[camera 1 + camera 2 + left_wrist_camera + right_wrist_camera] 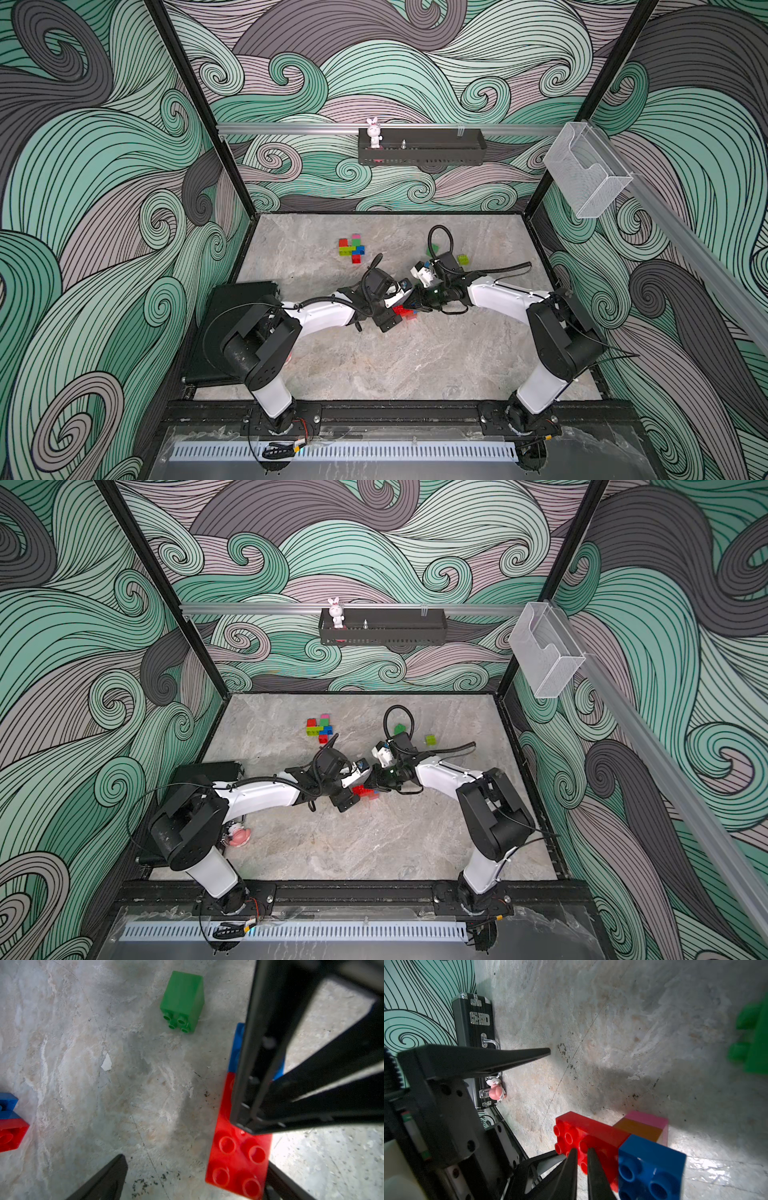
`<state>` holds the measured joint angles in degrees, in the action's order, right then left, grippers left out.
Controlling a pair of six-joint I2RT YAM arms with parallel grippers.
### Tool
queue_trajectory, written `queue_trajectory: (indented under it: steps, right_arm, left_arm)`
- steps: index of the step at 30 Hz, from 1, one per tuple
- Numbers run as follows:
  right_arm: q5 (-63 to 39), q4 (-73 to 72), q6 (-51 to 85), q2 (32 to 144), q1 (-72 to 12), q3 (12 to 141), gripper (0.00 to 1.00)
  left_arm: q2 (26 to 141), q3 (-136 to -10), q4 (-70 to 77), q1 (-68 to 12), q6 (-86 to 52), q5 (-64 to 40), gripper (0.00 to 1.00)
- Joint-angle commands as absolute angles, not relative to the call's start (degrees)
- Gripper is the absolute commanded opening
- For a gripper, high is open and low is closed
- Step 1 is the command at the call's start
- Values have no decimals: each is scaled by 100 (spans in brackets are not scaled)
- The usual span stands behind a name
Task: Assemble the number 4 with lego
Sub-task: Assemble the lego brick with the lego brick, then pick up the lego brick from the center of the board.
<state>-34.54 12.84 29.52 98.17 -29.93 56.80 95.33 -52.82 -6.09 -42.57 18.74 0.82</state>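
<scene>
**Marbled grey desk, wave-papered cell: lego and two hands**

Marbled grey desk (pixel 415 365) enclosed by walls (pixel 83 208) printed with teal and mauve swirls. Contents, left to right:

- Black case (pixel 237 324), latched, lying flat against the left wall. A pink figurine (pixel 240 836) sits just beside its near end.
- Far cluster (pixel 352 248): red, pink, green, lime and blue bricks joined flat, left of centre, towards the far edge.
- Left hand (pixel 196 1161): fingers spread wide, gripping nothing, low over the desk at centre. The red brick's end lies just inside one finger.
- Red brick (pixel 587 1132), long, mid-desk between the hands. A blue brick (pixel 652 1159) butts against it, with an orange brick (pixel 639 1128) and a pink brick (pixel 652 1119) on the near side.
- Right hand (pixel 581 1152): all but closed, a thin slit between its fingers, tips on the red brick's studs.
- Dark green brick (pixel 182 1001), on its side, beyond the right hand, apart.
- Lime brick (pixel 464 260), alone, further right.
</scene>
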Motion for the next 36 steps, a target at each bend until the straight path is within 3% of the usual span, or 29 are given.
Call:
queue_trajectory:
  steps: [1,17,26,33,36]
  right_arm:
    - [-3056,1644,3028,9853,-2987,5759,20]
    - [-2835,2535,2587,9363,-2790,6590,47]
    - [-1600,2948,1982,9218,-2090,6863,62]
    - [-728,4125,175,10922,-1732,8710,73]
    - [-990,4100,-137,11617,-1612,9422,93]
  left_arm:
    - [9287,-5217,-414,-4289,1771,290,99]
    - [8030,-4603,74,-4269,1231,737,99]
    - [7299,-4622,-3,-4212,355,2426,99]
    - [6918,-4868,-671,-4096,-543,3165,99]
    - [6727,-4776,-781,-4030,-722,3211,99]
